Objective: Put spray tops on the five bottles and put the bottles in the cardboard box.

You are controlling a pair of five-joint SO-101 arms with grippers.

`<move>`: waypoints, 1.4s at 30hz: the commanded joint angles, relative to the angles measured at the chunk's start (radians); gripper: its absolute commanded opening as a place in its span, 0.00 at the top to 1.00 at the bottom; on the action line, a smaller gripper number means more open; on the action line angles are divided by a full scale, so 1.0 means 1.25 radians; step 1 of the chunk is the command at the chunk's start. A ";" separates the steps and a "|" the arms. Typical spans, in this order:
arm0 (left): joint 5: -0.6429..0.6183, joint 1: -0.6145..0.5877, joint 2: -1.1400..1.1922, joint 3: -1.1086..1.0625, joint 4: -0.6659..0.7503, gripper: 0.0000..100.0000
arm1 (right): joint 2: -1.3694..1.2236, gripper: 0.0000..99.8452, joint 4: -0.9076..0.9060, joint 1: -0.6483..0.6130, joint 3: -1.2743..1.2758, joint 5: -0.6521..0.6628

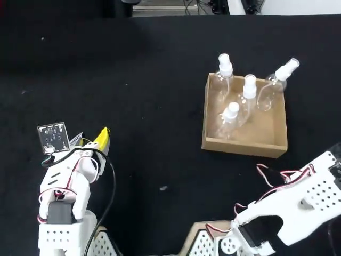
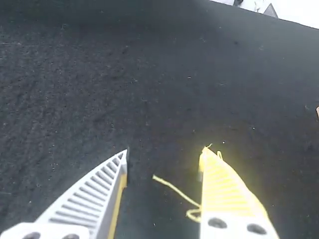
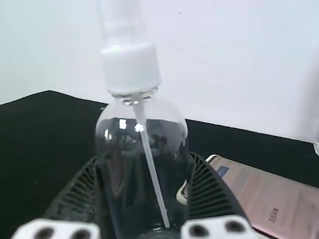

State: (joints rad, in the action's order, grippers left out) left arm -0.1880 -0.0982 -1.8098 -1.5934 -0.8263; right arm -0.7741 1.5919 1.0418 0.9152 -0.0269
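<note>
One bottle (image 3: 142, 134) sits clamped between the jaws of your right gripper (image 3: 144, 167), taken around its round clear belly, with the spray top (image 3: 129, 62) already on above the jaws and the dip tube (image 3: 149, 169) running down inside. Expect it to be light, empty, thin-walled plastic: smooth and curved, so it may slip or twist under a loose squeeze and dent under a hard one. The belly, low and wide, looks the safer hold; the top could turn or pop off. Your left gripper (image 2: 162, 164) hangs spread and empty over the black table (image 2: 99, 74). Well apart from it, beyond your right arm (image 1: 298, 208), the cardboard box (image 1: 242, 145) holds four capped bottles (image 1: 230, 117), one leaning at the far corner.
</note>
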 commanded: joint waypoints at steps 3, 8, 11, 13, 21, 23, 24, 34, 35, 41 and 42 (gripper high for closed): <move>-0.002 0.003 -0.010 0.010 0.022 0.79 | -0.014 0.99 0.028 -0.021 -0.033 0.002; -0.002 0.003 -0.010 0.010 0.022 0.79 | -0.018 0.90 0.023 -0.021 -0.031 -0.002; -0.002 0.003 -0.010 0.010 0.022 0.79 | -0.021 0.84 0.023 -0.029 -0.031 -0.001; -0.002 0.003 -0.010 0.010 0.022 0.79 | -0.021 0.83 0.025 -0.034 -0.031 0.001; -0.002 0.003 -0.010 0.010 0.022 0.79 | -0.020 0.83 0.025 -0.064 -0.026 0.004; -0.001 0.003 -0.010 0.010 0.022 0.79 | -0.020 0.83 0.023 -0.064 -0.026 0.004; -0.001 0.003 -0.010 0.010 0.022 0.79 | -0.020 0.83 0.023 -0.064 -0.026 0.004; -0.001 0.003 -0.010 0.010 0.022 0.79 | -0.021 0.69 0.022 -0.065 -0.023 0.004; -0.001 0.003 -0.010 0.010 0.022 0.79 | -0.021 0.69 0.022 -0.065 -0.018 0.004; -0.001 0.003 -0.010 0.010 0.022 0.79 | -0.019 0.69 0.025 -0.068 -0.007 0.004; -0.001 0.003 -0.010 0.010 0.022 0.79 | -0.017 0.69 0.027 -0.069 -0.006 0.004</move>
State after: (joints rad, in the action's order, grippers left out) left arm -0.1880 -0.0982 -1.8098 -1.5934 -0.8263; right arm -0.8109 1.6042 0.9805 0.9014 -0.0284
